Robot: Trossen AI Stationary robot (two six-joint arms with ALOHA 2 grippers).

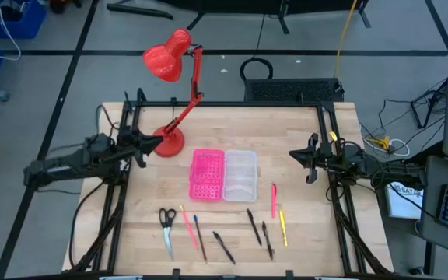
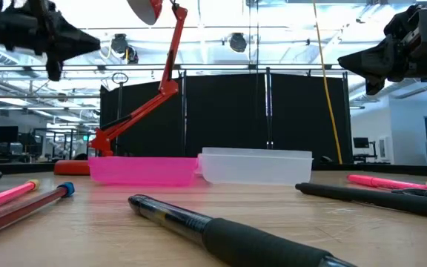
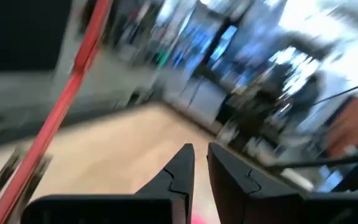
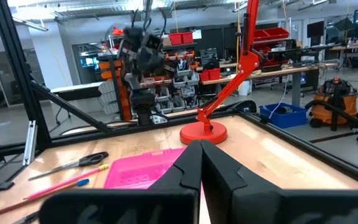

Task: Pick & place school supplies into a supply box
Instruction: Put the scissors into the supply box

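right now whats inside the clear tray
Nothing shows inside the clear tray from above; its bottom looks bare. The pens and scissors all lie on the table in front of it. The low view's frosted wall hides the inside.

Even, bright overhead light falls on the pale wooden table (image 1: 302,179), and the shadows under the pens and trays are short and soft. At table height, ceiling strip lights glow white behind the black curtain panels (image 2: 258,119), so the arms above read as dark silhouettes. The thick black pen (image 2: 221,233) nearest that camera is clear and in focus, and the translucent clear plastic tray (image 2: 254,167) farther back is sharp. The left wrist picture is heavily smeared by motion blur; the red desk lamp (image 3: 73,87) is a streak. The right wrist picture is crisp, with mild bending at its edges.
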